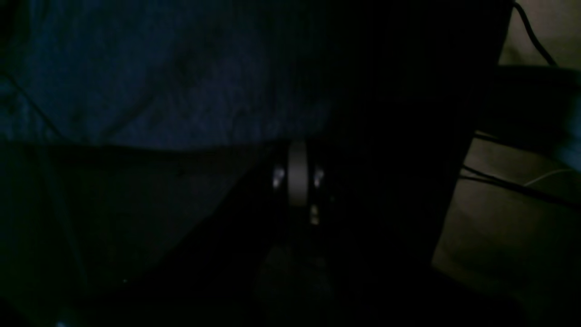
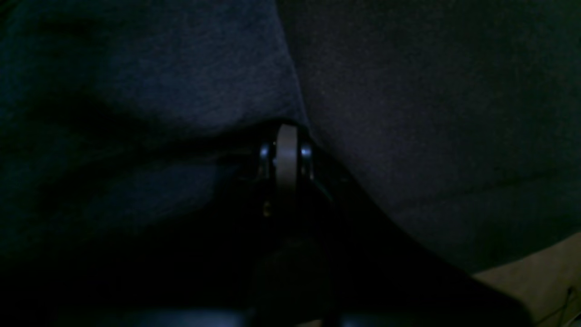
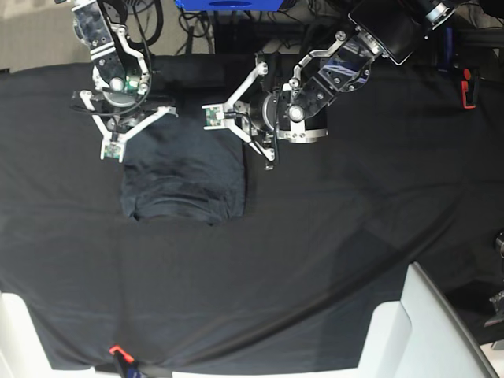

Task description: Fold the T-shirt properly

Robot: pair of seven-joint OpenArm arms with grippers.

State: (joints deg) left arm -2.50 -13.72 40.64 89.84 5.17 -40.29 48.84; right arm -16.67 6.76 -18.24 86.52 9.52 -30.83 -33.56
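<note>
Where the two arms meet at the far side of the table, one T-shirt (image 3: 185,177) lies in a compact, roughly rectangular bundle of charcoal heathered knit on one smoother black tablecloth (image 3: 331,236). The right gripper (image 3: 126,118) is pinched onto its far left edge; the left gripper (image 3: 240,126) is pinched onto its far right edge. Both wrist views show soft, dark folds pressed around closed fingertips.
</note>
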